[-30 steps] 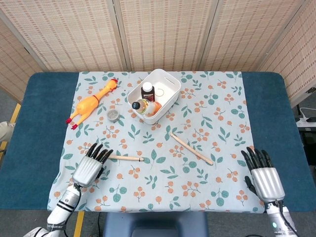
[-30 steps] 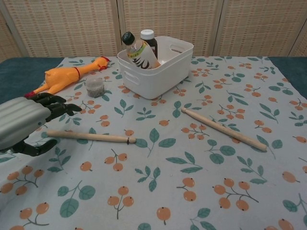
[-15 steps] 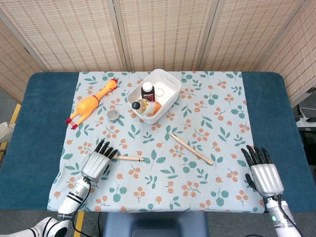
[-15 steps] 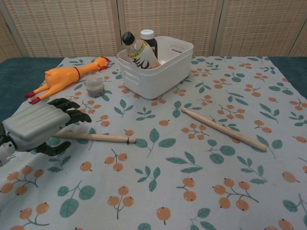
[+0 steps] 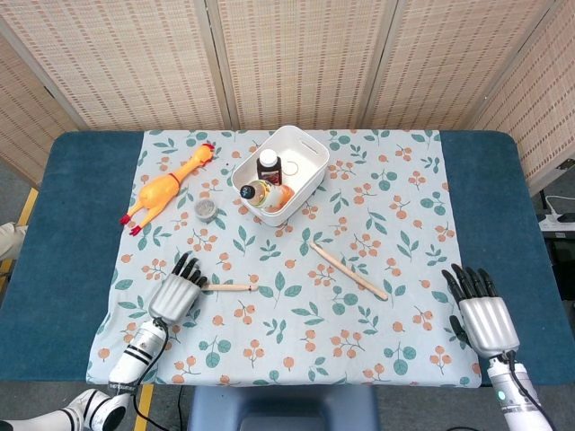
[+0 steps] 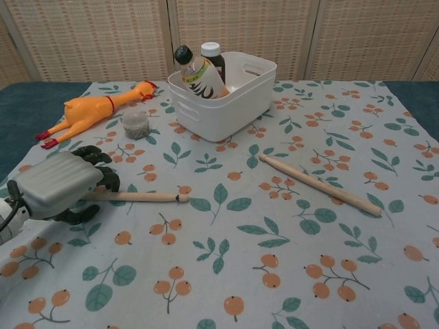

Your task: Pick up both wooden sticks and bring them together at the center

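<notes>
Wooden and pale, the shorter stick point(image 6: 137, 197) lies flat on the leaf-and-berry tablecloth point(image 5: 377, 206) at the near left, and the left hand point(image 6: 58, 186) has settled over its outer end. From the chest view the grey back of that hand faces up, the dark fingers point(image 6: 96, 156) curl down on the far side of the stick and the thumb sits on the near side, so the end of the stick disappears beneath the palm. Whether the fingers have actually clamped on it or only rest around it I cannot tell; the stick looks to be flat on the cloth all the same.

Off to the right, the longer stick point(image 5: 349, 270) lies slantwise near the middle of the cloth, well apart from the first one and from both hands. The right hand point(image 5: 482, 316) hovers at the near right edge of the cloth, back upward, fingers stretched out and a little spread, holding nothing and touching nothing I can see.

Further back stand a white bin point(image 5: 305, 166) with bottles point(image 6: 197, 74) in it, a rubber chicken point(image 5: 169, 188) and a small jar point(image 5: 206, 209).
</notes>
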`<state>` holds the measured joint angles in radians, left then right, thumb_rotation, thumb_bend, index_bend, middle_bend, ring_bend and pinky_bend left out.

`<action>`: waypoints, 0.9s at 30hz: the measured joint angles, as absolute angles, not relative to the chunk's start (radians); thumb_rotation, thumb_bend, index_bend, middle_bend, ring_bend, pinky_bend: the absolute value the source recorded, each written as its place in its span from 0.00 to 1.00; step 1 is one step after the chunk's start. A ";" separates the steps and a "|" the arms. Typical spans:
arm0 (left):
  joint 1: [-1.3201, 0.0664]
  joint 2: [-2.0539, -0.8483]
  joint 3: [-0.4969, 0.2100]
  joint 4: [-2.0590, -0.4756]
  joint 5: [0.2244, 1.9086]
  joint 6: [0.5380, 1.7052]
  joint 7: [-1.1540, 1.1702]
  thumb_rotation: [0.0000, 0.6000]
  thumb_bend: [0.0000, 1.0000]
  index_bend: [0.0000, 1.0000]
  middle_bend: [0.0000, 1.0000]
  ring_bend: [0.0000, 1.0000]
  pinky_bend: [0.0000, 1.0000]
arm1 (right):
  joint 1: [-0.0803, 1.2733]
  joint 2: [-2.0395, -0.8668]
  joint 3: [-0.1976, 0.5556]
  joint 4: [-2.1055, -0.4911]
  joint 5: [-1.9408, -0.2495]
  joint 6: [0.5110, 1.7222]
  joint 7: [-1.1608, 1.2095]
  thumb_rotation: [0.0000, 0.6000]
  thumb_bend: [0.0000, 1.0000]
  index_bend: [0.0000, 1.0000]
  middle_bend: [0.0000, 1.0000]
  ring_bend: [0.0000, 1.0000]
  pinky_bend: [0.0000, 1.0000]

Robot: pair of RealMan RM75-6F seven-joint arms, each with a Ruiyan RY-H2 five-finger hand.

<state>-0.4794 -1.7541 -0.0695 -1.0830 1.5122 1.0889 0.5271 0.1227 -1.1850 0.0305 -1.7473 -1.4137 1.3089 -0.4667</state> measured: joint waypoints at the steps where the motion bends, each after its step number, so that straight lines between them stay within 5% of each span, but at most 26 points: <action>1: -0.480 -1.757 -0.068 -1.077 1.511 1.092 0.528 1.00 0.43 0.37 0.37 0.14 0.09 | 0.123 -1.184 0.029 -1.748 -1.414 1.310 -0.467 1.00 0.36 0.00 0.00 0.00 0.00; 19: -0.486 -1.777 -0.044 -1.042 1.507 1.135 0.535 1.00 0.44 0.52 0.56 0.26 0.10 | 0.126 -1.181 0.014 -1.759 -1.409 1.322 -0.479 1.00 0.36 0.00 0.00 0.00 0.00; 27: -0.486 -1.778 -0.033 -1.034 1.519 1.157 0.527 1.00 0.44 0.63 0.73 0.37 0.10 | 0.127 -1.184 0.008 -1.762 -1.407 1.326 -0.487 1.00 0.36 0.00 0.00 0.00 0.00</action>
